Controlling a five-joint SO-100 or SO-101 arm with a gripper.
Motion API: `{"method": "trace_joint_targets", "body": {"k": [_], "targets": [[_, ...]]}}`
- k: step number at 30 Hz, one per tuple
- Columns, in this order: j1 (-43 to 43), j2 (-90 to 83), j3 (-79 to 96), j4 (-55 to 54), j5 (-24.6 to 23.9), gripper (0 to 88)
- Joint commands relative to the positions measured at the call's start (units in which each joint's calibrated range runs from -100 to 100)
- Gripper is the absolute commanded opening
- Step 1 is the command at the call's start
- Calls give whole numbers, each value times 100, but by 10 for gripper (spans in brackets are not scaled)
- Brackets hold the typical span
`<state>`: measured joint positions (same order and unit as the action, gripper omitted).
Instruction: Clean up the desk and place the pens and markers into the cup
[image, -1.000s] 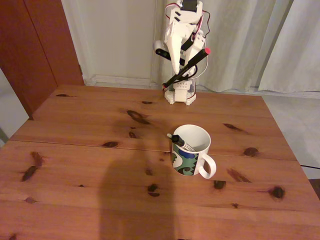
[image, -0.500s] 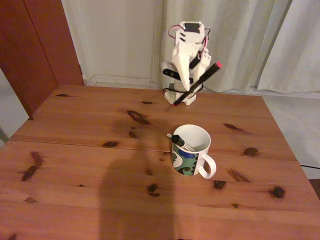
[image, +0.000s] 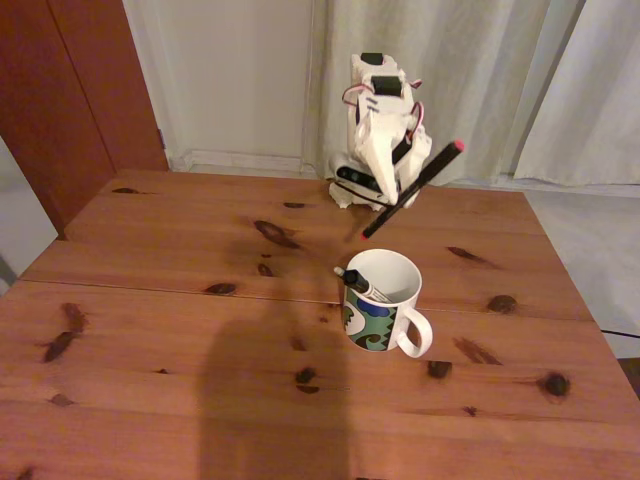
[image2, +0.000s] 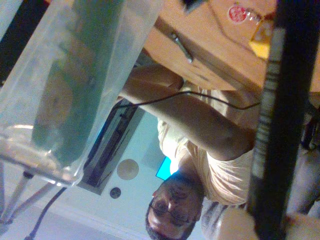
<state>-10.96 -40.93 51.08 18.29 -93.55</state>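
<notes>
The pincer (image: 403, 185) of a white arm (image: 378, 120) grips a thin black pen (image: 412, 190) near the far edge of the wooden surface (image: 180, 300) in the fixed view. The pen slants in the air, its red cap up and to the right, its lower tip hanging above and just behind the cup (image: 383, 300). The cup, white with a blue-and-green pattern and its handle turned toward the front right, stands upright near the middle of the surface. A white-barrelled marker (image: 361, 285) leans inside it, black end poking over the left rim. Pale curtains (image: 520, 90) hang behind the arm, and a reddish-brown door (image: 80, 90) stands at the left.

In the wrist view, the black pen (image2: 280, 125) runs top to bottom down the right side, close to the lens, a printed strip along its barrel. A translucent plastic container (image2: 75, 85) crosses the upper left. Beyond them, a person (image2: 200, 150) in a light shirt appears upside down, one arm stretched out, with a wooden drawer front (image2: 210, 50) behind.
</notes>
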Motion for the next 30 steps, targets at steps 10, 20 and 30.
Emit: {"method": "trace_joint_targets", "body": {"k": [10, 20, 30], "targets": [[-106, -181, 726, -302, 10, 8], [-122, -189, 1041, -311, 183, 8], [-106, -181, 1555, -1068, 225, 12]]}}
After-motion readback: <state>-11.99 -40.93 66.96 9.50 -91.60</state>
